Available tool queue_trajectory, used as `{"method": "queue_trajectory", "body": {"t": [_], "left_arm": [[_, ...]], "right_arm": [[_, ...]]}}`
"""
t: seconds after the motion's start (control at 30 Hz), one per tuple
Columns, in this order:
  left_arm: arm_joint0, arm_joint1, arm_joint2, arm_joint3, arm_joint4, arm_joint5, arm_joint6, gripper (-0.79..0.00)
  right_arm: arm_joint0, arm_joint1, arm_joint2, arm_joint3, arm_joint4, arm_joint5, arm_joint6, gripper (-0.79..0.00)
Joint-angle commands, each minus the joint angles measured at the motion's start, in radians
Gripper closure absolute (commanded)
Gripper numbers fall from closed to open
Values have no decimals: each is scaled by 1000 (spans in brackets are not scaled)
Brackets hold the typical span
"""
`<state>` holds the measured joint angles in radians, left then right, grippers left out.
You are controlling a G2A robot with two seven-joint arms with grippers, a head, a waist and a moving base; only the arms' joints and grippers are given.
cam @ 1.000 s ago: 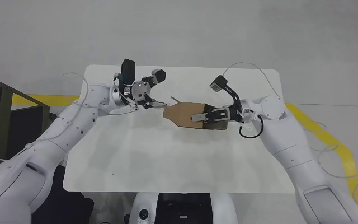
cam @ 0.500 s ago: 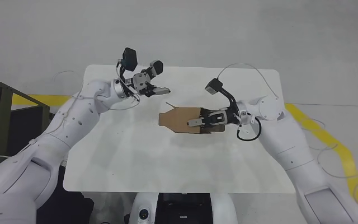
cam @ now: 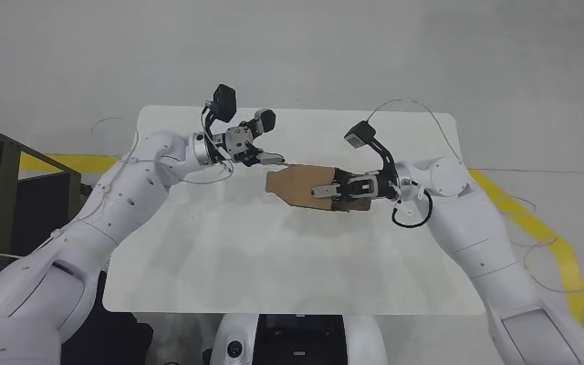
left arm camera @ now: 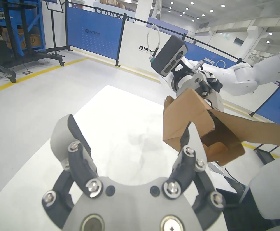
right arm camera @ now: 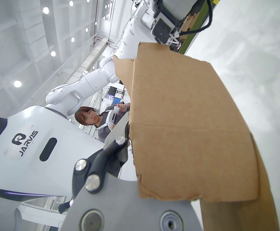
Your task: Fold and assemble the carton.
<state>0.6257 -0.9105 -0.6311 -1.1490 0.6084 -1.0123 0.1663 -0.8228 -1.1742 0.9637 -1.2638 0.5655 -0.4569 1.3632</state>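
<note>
White bench (cam: 274,265) fills mid-frame in the top view. Brown carton (cam: 301,181) sits at centre, long axis left-right, a part-opened tube with its flaps not yet folded. Right end effector (cam: 321,192) grips the carton's right part, its far finger hidden behind cardboard. Left end effector (cam: 272,157) is spread wide just beside the carton's left end, so it is nearer those flaps. Can't tell if it touches the carton.

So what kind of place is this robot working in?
Probably an industrial hall or robotics test floor: yellow floor lines, blue partition panels and a high ceiling with rows of spotlights surround the white table.
</note>
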Motion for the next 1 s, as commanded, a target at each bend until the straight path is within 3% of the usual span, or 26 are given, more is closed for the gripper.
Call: {"method": "queue_trajectory", "body": {"t": [0.0, 0.43, 0.97], "left_arm": [[8, 6, -3, -21, 2, 0, -5, -785], [38, 44, 8, -112, 34, 0, -18, -785], [15, 41, 33, -119, 14, 0, -24, -785]], "right_arm": [[0, 1, 0, 0, 2, -2, -2, 0], [4, 8, -5, -6, 15, -9, -9, 0], [6, 13, -21, -20, 20, -14, -14, 0]]}}
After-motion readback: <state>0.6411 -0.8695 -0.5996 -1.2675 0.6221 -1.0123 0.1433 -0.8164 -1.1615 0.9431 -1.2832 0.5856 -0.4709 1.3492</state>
